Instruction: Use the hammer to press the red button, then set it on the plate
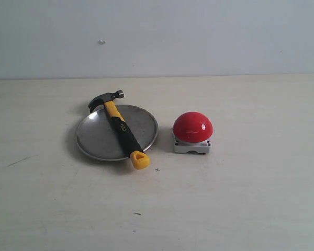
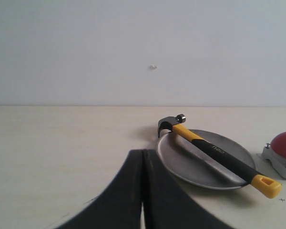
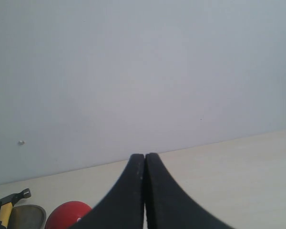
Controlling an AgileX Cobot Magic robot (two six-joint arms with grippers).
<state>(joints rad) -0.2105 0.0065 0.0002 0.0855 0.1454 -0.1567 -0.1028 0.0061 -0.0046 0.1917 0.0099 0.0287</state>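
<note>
Hammer (image 1: 120, 128) with a dark metal claw head and yellow-and-black handle lies diagonally across the round silver metal plate (image 1: 94, 138). Its head overhangs the rim toward the worktop's (image 1: 240, 209) far edge. The glossy red dome button (image 1: 192, 126) on its grey base stands just beside the plate, not touching it. The left gripper (image 2: 143, 157) and right gripper (image 3: 145, 158) are pressed closed and hold nothing. Placement looks finished, but whether the button got pressed cannot be told.

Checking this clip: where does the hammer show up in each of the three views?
Exterior: the hammer lies diagonally across the plate, head at the far rim.
Left wrist: the hammer lies across the plate, its whole length visible.
Right wrist: only the hammer's head and a stub of handle show, cut off at the frame edge.
Shared landmark: the red button beside the plate.
</note>
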